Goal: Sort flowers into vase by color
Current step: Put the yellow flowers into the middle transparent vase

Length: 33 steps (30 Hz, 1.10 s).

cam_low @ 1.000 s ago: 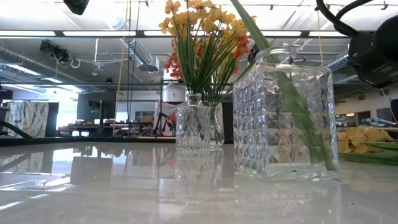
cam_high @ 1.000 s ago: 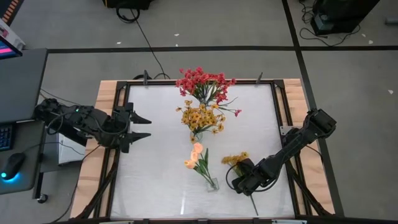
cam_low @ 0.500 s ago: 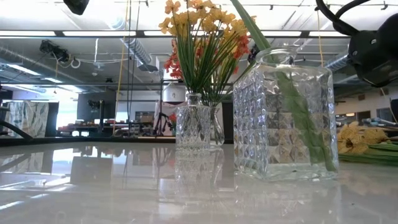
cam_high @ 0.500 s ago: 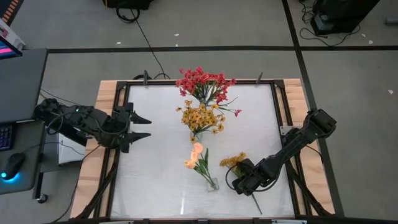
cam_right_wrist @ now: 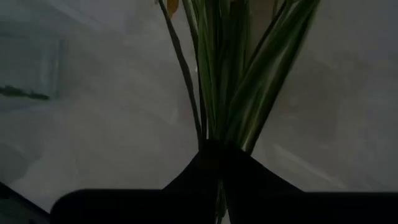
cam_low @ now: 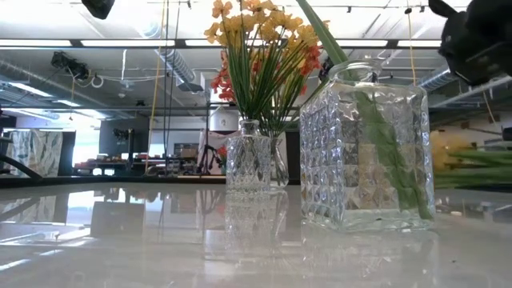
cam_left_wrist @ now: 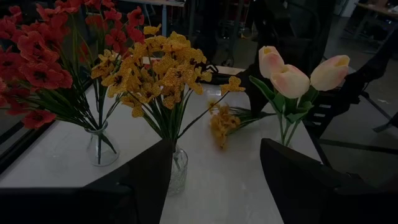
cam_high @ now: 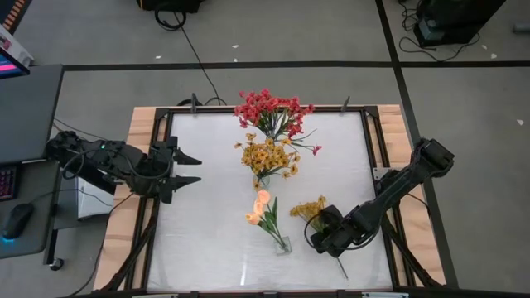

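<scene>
Three glass vases stand in a row down the table's middle. The far one holds red flowers (cam_high: 273, 110), the middle one yellow flowers (cam_high: 267, 156), the near one (cam_high: 283, 244) peach tulips (cam_high: 262, 207). A loose yellow sprig (cam_high: 311, 209) lies right of the tulips, and my right gripper (cam_high: 331, 234) is shut on its green stems. In the low view the sprig (cam_low: 472, 164) hangs above the table top. My left gripper (cam_high: 187, 168) waits open at the table's left edge and points toward the vases. My right gripper pinches the yellow sprig's bundle of stems (cam_right_wrist: 214, 140) between its two fingers, below the leaves. The fingers come steeply from above and lie across the stems. The blossom end (cam_high: 308, 209) is lifted clear and sticks out about level; the bare stem end (cam_high: 340, 268) trails toward the near edge.
A black frame (cam_high: 368, 141) runs around the white table top, with wooden boards outside it. The tulip vase stands close to the left of my right gripper. A desk with a mouse (cam_high: 16, 219) is beyond the left edge.
My right gripper has shut on the yellow sprig's stems and risen a little. The sprig has come up off the table with it, and its blossom end has shifted slightly toward the far edge.
</scene>
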Motion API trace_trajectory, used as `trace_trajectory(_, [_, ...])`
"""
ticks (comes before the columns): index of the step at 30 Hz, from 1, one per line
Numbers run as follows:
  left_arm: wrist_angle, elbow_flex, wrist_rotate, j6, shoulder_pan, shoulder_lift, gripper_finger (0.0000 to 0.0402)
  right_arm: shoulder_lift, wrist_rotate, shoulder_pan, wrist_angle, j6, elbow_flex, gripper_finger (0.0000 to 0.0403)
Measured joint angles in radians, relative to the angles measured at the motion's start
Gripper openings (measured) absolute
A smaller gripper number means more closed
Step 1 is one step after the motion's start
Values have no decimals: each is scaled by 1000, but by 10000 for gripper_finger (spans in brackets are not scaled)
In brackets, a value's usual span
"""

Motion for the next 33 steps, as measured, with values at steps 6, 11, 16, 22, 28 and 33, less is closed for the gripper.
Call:
trace_trajectory(6, [0,0,0,0,0,0,249,-55,101,0,-36,7,0,20])
trace_trajectory(11, [0,0,0,0,0,0,249,-103,204,0,-69,3,0,20])
trace_trajectory(16, [0,0,0,0,0,0,249,-153,310,0,-88,-43,0,20])
trace_trajectory(22, [0,0,0,0,0,0,249,-210,449,0,-88,-141,0,20])
trace_trajectory(28, [0,0,0,0,0,0,249,-234,561,1,-86,-238,0,20])
trace_trajectory(33, [0,0,0,0,0,0,249,-236,596,31,-65,-269,0,20])
